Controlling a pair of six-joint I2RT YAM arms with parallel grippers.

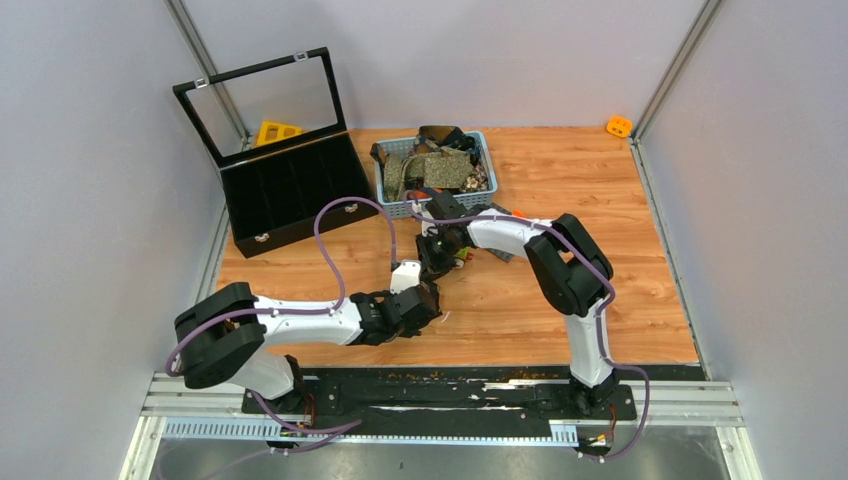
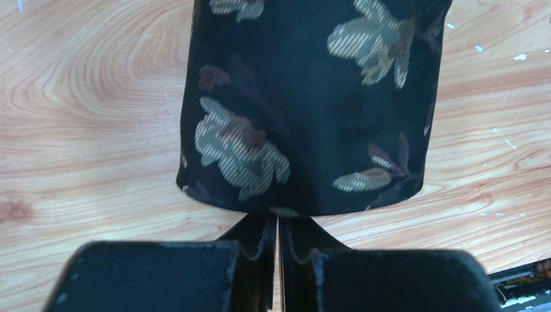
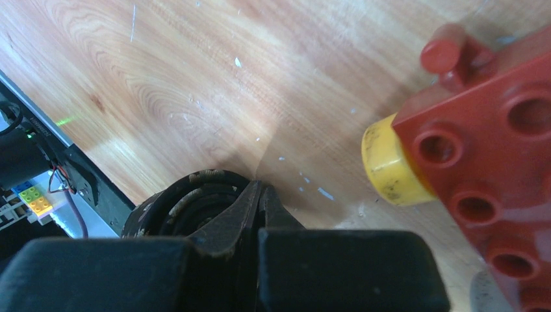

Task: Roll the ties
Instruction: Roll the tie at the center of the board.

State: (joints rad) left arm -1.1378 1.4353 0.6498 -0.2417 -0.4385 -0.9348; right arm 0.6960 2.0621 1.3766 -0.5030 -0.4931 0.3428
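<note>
1. Left tool [image 2: 278, 224]: clenched. Its fingertips meet at the near edge of the black tie [image 2: 305, 104] and appear to pinch the outer layer there. Judged purpose: clamping the loose end stops the coil from springing open.

2. Right tool [image 3: 260, 195]: clenched. The open end of the coil lies against its left finger. Whether any fabric sits between the jaws cannot be told. Judged purpose: bracing the coil from the opposite side.

3. Location: in the top view, the 2 tools meet at the middle of the surface [image 2: 78, 97], just in front of the basket [image 1: 383, 180]. The black tie sits between them, low over the wood; contact cannot be confirmed.

4. Appearance: the black tie is wound into a tight, squat cylinder. The fabric is black with a muted floral print in grey-green and brown. The right wrist view shows its layers as concentric rings, with even edges.

5. Surroundings: a red brick [image 3: 500, 162] with a yellow peg [image 3: 390, 162] lies near the right tool, apart from the coil. The basket holds the other ties [image 1: 440, 165] in an unrolled heap. An open, divided case [image 1: 290, 195] stands left of the basket and is probably the destination for finished rolls.
</note>
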